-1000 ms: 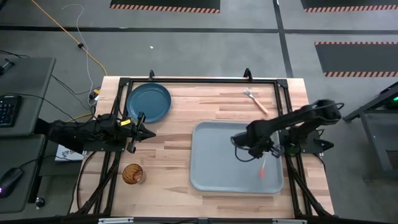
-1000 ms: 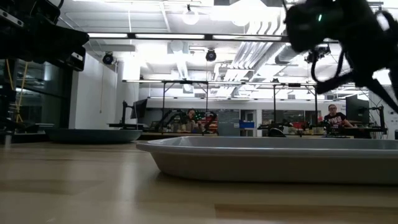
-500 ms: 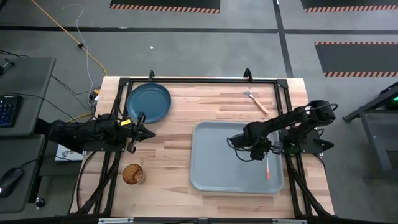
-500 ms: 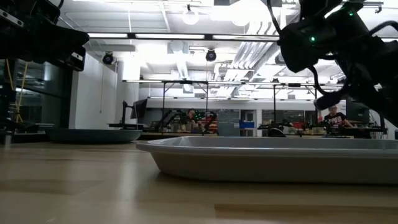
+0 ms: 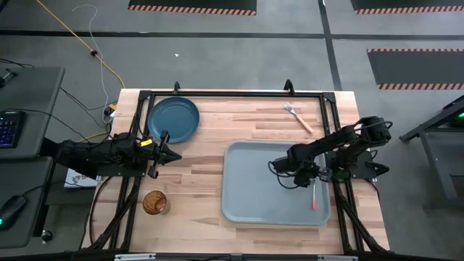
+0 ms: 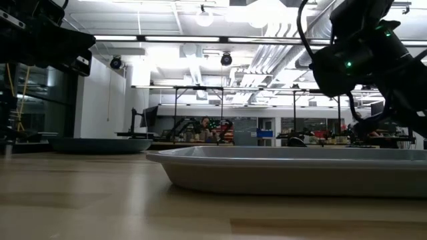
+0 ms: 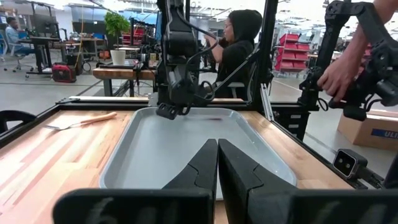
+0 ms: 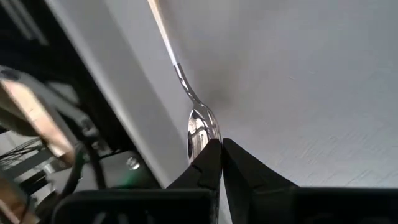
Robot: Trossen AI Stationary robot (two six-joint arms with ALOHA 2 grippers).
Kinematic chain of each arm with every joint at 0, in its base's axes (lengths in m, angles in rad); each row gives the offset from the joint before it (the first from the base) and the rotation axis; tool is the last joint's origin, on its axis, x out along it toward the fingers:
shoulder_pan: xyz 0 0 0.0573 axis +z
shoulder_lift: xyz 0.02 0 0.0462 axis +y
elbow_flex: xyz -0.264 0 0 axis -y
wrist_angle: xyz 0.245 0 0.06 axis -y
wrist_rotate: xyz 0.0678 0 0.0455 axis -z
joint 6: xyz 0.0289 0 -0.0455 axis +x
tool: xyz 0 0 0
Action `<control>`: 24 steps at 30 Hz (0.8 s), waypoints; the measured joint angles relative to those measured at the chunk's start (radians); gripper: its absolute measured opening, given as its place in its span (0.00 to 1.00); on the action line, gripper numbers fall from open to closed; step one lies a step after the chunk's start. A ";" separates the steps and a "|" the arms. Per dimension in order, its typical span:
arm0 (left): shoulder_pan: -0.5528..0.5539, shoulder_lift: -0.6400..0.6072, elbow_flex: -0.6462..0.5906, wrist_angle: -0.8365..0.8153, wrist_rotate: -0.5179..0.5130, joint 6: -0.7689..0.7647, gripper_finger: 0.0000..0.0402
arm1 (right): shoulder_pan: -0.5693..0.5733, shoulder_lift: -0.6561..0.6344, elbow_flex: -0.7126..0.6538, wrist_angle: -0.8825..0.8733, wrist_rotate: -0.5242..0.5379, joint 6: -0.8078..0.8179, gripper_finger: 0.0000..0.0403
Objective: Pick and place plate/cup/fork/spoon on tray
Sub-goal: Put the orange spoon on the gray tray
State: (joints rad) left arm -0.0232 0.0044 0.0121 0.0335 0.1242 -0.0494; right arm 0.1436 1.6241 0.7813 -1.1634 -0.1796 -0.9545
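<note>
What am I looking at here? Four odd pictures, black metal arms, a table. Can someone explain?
It is a robot with two arms at a wooden table, each ending in a two-finger gripper. One camera looks down from above, one sits at table level, and one rides on each wrist. The left gripper waits beside the blue plate, fingers closed. The right gripper hangs over the grey tray, fingers closed on the spoon. The fork and the brown cup are on the table.
</note>
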 joint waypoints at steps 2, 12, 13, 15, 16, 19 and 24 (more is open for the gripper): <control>0.000 0.000 0.000 0.000 0.000 0.000 0.01 | 0.000 0.000 -0.009 0.029 0.002 0.012 0.00; 0.000 0.000 0.000 0.000 0.000 0.000 0.01 | 0.000 0.000 -0.011 0.044 0.015 0.023 0.00; 0.000 0.000 0.000 0.000 0.000 0.000 0.01 | 0.000 0.000 -0.011 0.046 0.015 0.035 0.00; 0.000 0.000 0.000 0.000 0.000 0.000 0.01 | 0.000 0.000 -0.011 0.048 0.016 0.061 0.00; 0.000 0.000 0.000 0.000 0.000 0.000 0.01 | 0.000 0.000 -0.011 0.049 0.016 0.072 0.00; 0.000 0.000 0.000 0.000 0.000 0.000 0.01 | 0.000 0.000 -0.011 0.050 0.016 0.102 0.00; 0.000 0.000 0.000 0.000 0.000 0.000 0.01 | 0.000 -0.011 -0.011 0.054 0.017 0.108 0.00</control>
State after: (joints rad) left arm -0.0231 0.0044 0.0122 0.0335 0.1244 -0.0494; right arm 0.1436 1.6126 0.7704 -1.1090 -0.1626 -0.8463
